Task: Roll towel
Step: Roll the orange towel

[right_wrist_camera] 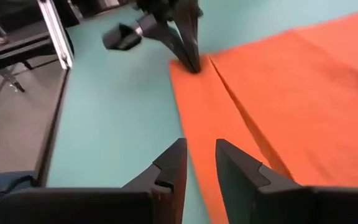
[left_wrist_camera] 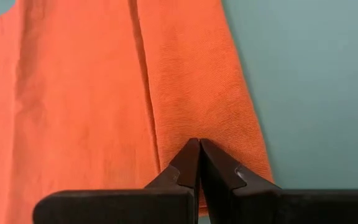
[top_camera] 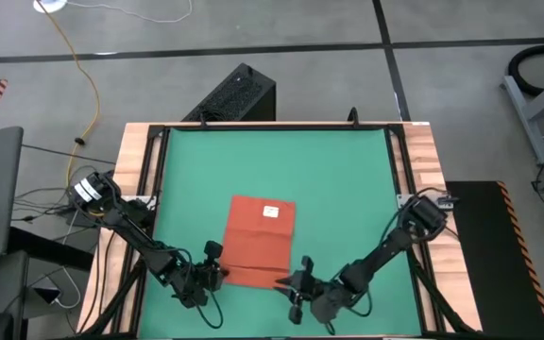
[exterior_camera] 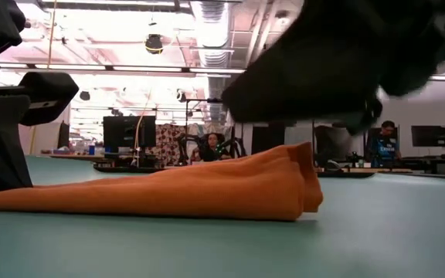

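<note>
Item: towel [top_camera: 261, 239], orange-red cloth, lying flat on the green mat [top_camera: 272, 170], toward the mat's near edge and midway across it. Its near edge is folded over into a narrow band, with the crease running the towel's width. In the low view this fold stands as a soft, thick lip [exterior_camera: 296, 181].

Left hand [top_camera: 217, 271]: at the towel's near left corner, fingers pressed fully together, tips down on the folded band [left_wrist_camera: 197, 146]. Whether any cloth is caught between them cannot be told.

Right hand [top_camera: 296, 286]: just off the towel's near right corner, fingers [right_wrist_camera: 169, 165] set a little apart, with nothing between them, hovering over the towel's edge.

White tag [top_camera: 271, 212]: on the towel's upper face, close to its far edge.

Worktop [top_camera: 421, 156]: wood-edged, carrying the mat; it extends well beyond the towel on every side.

Beyond the towel: a black box [top_camera: 237, 94] on the floor past the worktop's far edge, and a yellow cable [top_camera: 83, 76] trailing across the floor.
</note>
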Controlling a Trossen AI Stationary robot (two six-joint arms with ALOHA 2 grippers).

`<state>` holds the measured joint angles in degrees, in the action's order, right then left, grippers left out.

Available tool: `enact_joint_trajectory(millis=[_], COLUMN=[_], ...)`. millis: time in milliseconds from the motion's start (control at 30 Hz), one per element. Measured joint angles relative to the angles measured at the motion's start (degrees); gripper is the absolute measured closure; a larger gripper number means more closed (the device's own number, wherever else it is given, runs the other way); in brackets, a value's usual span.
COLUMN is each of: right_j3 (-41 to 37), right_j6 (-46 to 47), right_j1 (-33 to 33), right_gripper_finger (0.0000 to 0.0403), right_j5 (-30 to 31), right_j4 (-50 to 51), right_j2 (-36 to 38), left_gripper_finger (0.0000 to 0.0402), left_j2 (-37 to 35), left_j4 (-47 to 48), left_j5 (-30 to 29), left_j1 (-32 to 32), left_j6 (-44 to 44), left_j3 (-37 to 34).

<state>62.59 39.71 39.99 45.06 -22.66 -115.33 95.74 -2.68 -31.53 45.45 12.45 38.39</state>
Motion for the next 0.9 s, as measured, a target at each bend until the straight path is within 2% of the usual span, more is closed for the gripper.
enact_joint_trajectory(millis=[167, 467, 900], right_j3=[0.04, 0.02, 0.04], right_j6=[2.04, 11.14, 11.93], right_j1=[-0.03, -1.21, -2.10], right_gripper_finger=[0.0302, 0.0302, 0.0302], right_j5=[0.13, -1.49, -4.67], right_j4=[0.32, 10.66, 13.93], right_j2=[-2.05, -2.12, -1.97], left_gripper_finger=[0.0401, 0.0402, 0.0401], left_j2=[0.00, 0.00, 0.02], left_j4=[-0.34, -0.78, -1.81], left_j5=[0.02, 0.24, -0.30], left_j1=[-0.01, 0.00, -0.04], left_j6=[1.38, 1.52, 1.40], left_j3=[-0.02, -0.02, -0.02])
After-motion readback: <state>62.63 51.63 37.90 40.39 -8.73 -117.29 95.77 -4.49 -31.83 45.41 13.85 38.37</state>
